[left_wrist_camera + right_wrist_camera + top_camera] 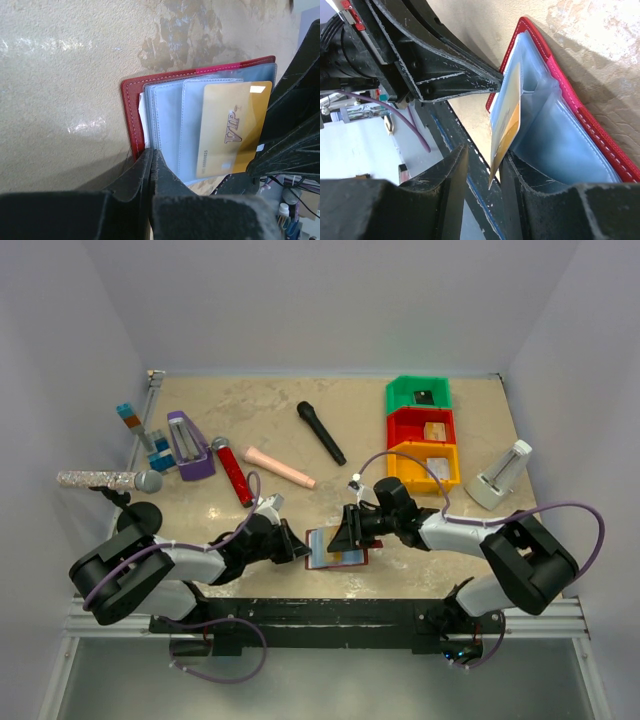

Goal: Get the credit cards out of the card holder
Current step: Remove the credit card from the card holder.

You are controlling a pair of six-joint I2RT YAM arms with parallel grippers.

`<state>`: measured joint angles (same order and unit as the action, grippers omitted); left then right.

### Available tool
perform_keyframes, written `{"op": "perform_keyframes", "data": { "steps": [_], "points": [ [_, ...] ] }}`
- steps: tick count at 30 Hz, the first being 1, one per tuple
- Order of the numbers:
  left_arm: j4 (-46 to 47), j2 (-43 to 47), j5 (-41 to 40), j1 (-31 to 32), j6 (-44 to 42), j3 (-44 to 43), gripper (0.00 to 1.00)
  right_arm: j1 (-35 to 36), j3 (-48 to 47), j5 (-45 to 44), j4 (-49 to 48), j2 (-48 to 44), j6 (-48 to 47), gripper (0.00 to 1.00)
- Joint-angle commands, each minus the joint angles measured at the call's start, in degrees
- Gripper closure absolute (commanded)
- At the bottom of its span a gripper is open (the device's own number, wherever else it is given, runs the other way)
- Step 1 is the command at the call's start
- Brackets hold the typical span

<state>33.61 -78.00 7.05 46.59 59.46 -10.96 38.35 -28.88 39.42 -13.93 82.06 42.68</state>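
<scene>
The dark red card holder (336, 548) lies open near the table's front edge, its pale blue sleeves (170, 125) facing up. My left gripper (151, 155) is shut on the holder's left edge, where the sleeves meet the red cover (131, 115). A gold credit card (232, 130) marked VIP sticks partway out of a sleeve. My right gripper (485, 165) is open with that credit card (506, 120) standing edge-on between its fingers. The card leans against the right-hand finger, with a gap to the other. Other credit cards are hidden.
A red microphone (232, 472), a pink cylinder (280, 467) and a black microphone (321, 433) lie behind the holder. Green (419, 393), red (421, 426) and yellow (424, 465) bins stand back right, next to a white stand (500, 475). The black front rail (330, 605) runs just below.
</scene>
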Motion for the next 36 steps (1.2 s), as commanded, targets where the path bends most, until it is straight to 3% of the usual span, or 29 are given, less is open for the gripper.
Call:
{"op": "perform_keyframes", "data": {
  "steps": [1, 20, 25, 30, 36],
  "points": [
    [-5.9, -1.2, -2.7, 0.3, -1.2, 2.5, 1.0, 0.2, -0.2, -0.7, 0.2, -2.3, -1.3, 0.65],
    [-8.1, 2.1, -4.1, 0.1, -1.5, 3.7, 1.0, -1.1, 0.1, -2.2, 3.2, -3.8, -3.1, 0.77],
    [-9.4, 3.5, -4.6, 0.1, -1.6, 3.8, 1.0, -1.3, 0.1, -2.2, 3.6, -4.0, -3.4, 0.85],
    [-11.1, 5.6, -5.1, 0.1, -1.5, 4.4, 1.0, -1.5, -0.3, -2.5, 5.5, -4.7, -4.0, 1.0],
    [-15.1, 11.8, -6.7, 0.1, -0.9, 5.9, 1.0, -1.9, -1.0, -4.7, 10.5, -7.6, -5.8, 1.0]
  ]
}}
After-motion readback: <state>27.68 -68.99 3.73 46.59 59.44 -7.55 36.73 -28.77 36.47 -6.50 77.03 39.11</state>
